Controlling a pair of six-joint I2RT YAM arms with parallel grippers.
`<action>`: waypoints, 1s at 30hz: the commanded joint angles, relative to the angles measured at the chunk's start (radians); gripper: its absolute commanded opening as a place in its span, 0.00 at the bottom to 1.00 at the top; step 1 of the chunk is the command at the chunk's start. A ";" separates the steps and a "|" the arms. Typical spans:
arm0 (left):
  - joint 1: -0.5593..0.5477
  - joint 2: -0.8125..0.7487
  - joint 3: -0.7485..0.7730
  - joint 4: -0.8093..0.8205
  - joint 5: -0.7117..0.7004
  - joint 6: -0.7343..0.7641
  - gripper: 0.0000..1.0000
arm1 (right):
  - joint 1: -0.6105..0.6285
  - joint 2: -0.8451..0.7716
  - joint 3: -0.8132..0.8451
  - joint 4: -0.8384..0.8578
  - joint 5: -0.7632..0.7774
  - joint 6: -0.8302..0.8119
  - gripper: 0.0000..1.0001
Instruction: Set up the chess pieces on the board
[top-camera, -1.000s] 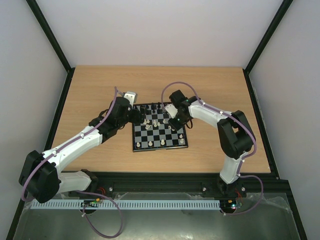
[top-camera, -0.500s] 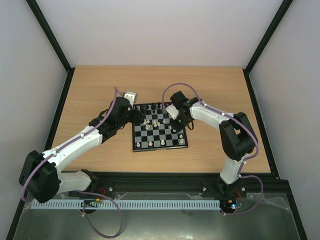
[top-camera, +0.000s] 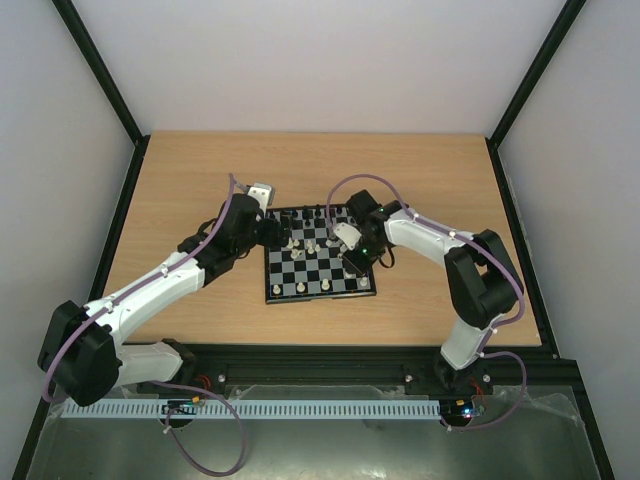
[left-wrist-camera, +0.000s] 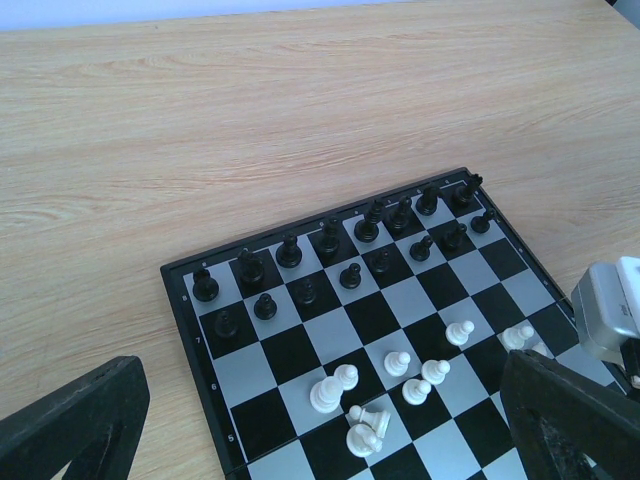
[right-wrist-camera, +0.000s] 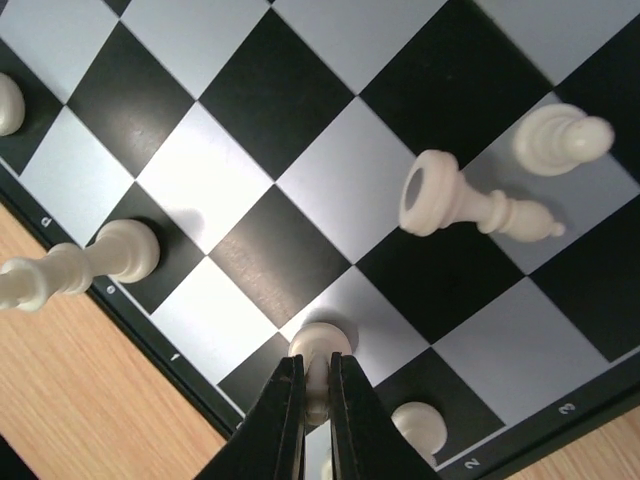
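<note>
The board (top-camera: 300, 273) lies mid-table. In the right wrist view my right gripper (right-wrist-camera: 318, 385) is shut on a white chess piece (right-wrist-camera: 320, 347) whose base rests on a pale square of the board (right-wrist-camera: 260, 120) near its corner. A fallen white piece (right-wrist-camera: 470, 205) lies beyond it. From above, the right gripper (top-camera: 356, 260) is over the board's near right part. My left gripper (top-camera: 275, 232) hovers open at the board's far left edge. Between its fingers (left-wrist-camera: 70, 420) I see the board (left-wrist-camera: 290, 352), two rows of black pieces (left-wrist-camera: 330, 240) and scattered white pieces (left-wrist-camera: 400, 378), one toppled (left-wrist-camera: 372, 428).
White pieces stand on the near edge squares: a tall one (right-wrist-camera: 90, 265) left of the held piece and a pawn (right-wrist-camera: 415, 425) right of it. Bare wooden table (top-camera: 440, 190) surrounds the board. Black frame rails (top-camera: 520, 230) border the table.
The right gripper has closed on a white piece and moved from the board's far right toward its near right corner. The left arm has not moved.
</note>
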 joint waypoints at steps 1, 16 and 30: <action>0.004 -0.004 0.027 -0.001 0.010 0.012 0.99 | 0.009 -0.032 -0.018 -0.082 -0.055 -0.025 0.03; 0.004 0.003 0.029 -0.001 0.016 0.011 0.99 | 0.048 -0.056 -0.053 -0.107 0.000 -0.044 0.03; 0.004 0.005 0.030 -0.002 0.021 0.009 0.99 | 0.048 -0.062 -0.073 -0.094 0.010 -0.037 0.11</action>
